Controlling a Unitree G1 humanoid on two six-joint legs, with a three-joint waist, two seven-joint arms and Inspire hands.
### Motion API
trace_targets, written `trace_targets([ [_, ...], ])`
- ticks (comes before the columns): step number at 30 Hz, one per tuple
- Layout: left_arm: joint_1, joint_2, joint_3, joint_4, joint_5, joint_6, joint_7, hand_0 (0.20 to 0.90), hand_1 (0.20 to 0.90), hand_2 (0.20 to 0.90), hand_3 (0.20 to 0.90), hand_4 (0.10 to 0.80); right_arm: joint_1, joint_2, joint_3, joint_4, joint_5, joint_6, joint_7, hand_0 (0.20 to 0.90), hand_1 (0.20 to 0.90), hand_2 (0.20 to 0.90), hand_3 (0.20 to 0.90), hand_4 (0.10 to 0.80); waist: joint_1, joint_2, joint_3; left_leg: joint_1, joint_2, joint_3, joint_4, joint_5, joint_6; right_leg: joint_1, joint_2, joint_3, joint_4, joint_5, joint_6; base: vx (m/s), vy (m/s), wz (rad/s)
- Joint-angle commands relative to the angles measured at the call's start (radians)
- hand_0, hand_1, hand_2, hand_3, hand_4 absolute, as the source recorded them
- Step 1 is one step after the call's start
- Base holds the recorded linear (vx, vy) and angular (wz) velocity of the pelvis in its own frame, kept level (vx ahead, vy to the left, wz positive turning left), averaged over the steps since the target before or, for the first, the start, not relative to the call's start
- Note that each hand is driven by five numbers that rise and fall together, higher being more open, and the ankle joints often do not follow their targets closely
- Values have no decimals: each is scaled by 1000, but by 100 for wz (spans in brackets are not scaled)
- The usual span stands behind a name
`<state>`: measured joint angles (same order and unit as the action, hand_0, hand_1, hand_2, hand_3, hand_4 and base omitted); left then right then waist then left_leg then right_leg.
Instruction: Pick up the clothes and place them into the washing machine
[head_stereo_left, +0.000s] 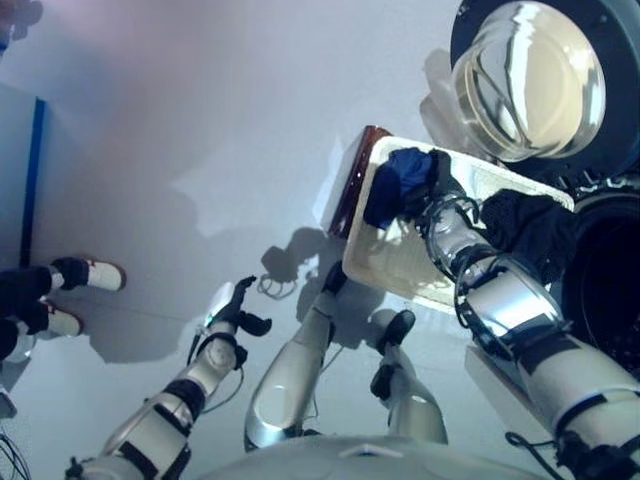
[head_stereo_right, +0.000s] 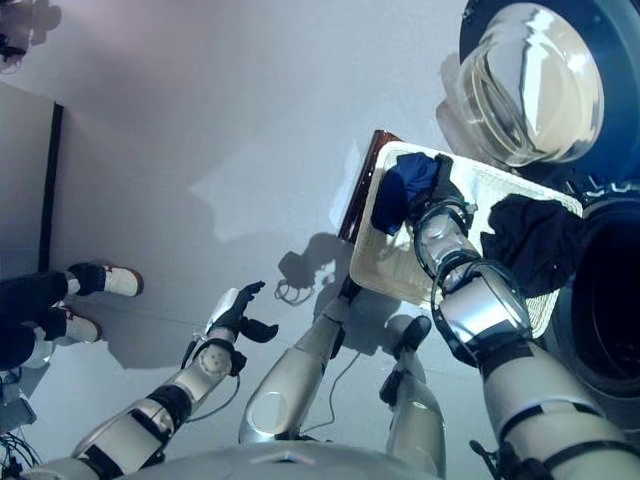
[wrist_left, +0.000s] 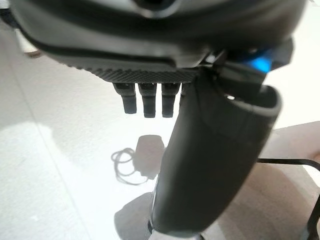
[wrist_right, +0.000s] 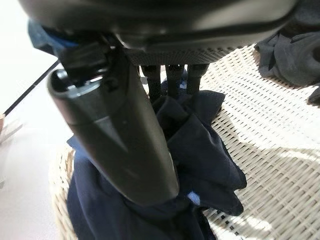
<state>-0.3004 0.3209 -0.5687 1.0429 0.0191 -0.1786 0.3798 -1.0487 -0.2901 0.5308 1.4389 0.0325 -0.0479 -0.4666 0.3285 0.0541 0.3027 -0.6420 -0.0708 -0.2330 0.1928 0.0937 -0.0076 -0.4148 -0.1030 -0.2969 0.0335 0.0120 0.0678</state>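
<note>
A shallow wicker basket (head_stereo_left: 400, 265) rests on a dark brown box (head_stereo_left: 352, 185) beside the washing machine. A blue garment (head_stereo_left: 400, 178) is bunched at the basket's far left corner. My right hand (head_stereo_left: 442, 190) is on it. In the right wrist view the thumb (wrist_right: 115, 140) and the fingers are open over the blue garment (wrist_right: 210, 150) above the wicker (wrist_right: 280, 150). A dark garment (head_stereo_left: 525, 228) lies at the basket's right end, by the drum opening (head_stereo_left: 610, 285). My left hand (head_stereo_left: 232, 310) hangs over the floor, open and empty.
The washing machine's round glass door (head_stereo_left: 530, 80) stands open above the basket. A person's legs and white shoes (head_stereo_left: 95, 272) are at the far left. A blue-edged panel (head_stereo_left: 35, 180) stands at the left.
</note>
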Motion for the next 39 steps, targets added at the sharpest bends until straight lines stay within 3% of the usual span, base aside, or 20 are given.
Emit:
trace_targets([
  [1,-10,28,-11,-15,-39,-14,58,900,900,900,900,800,-73,-16,23,32,-33,10,21,900,900,900,900,800,53,37,72,-90,-110,21,14,51,-29,46,-26,77,200,-121,-2,-157,55,-18],
  [4,-46,25,-22,-10,-48,-17,70,900,900,900,900,800,-112,-50,25,33,-37,4,3,900,900,900,900,800,43,67,114,-155,-127,35,117,-4,-21,-53,-44,81,359,-190,-13,-71,18,-9],
  [13,-73,4,-51,-4,-36,-16,87,900,900,900,900,800,-129,-100,49,29,-48,-1,-22,900,900,900,900,800,40,108,119,-223,-132,27,177,-20,-31,-146,-60,94,471,-255,-35,-16,14,8],
  [14,-73,4,-51,-4,-36,-16,87,900,900,900,900,800,-129,-101,49,29,-48,-1,-22,801,801,801,801,734,40,108,119,-222,-132,27,177,-20,-31,-146,-60,93,471,-255,-35,9,-21,5],
  [15,-73,4,-59,-7,-31,-16,90,900,900,900,900,800,-137,-92,65,35,-74,6,-22,514,514,514,514,543,44,115,123,-230,-134,24,175,-16,-34,-151,-63,90,472,-258,-36,-6,-20,6],
  [16,-73,5,-59,-9,-31,-18,92,900,900,900,900,800,-141,-91,67,37,-77,6,-21,300,300,300,300,400,44,117,124,-232,-134,22,172,-14,-36,-155,-62,91,473,-259,-37,-9,-25,6],
  [27,-63,-15,-67,7,-34,-19,109,900,900,900,900,800,-141,-86,41,33,-87,9,-39,300,300,300,300,400,49,149,141,-227,-145,20,152,4,-38,-159,-71,100,482,-271,-43,-1,2,7],
  [39,-72,-27,-86,47,-28,-14,115,900,900,900,900,800,-113,-73,5,30,-63,8,-54,300,300,300,300,400,23,144,143,-194,-138,41,142,6,-26,-140,-72,125,472,-261,-39,-2,6,-2],
])
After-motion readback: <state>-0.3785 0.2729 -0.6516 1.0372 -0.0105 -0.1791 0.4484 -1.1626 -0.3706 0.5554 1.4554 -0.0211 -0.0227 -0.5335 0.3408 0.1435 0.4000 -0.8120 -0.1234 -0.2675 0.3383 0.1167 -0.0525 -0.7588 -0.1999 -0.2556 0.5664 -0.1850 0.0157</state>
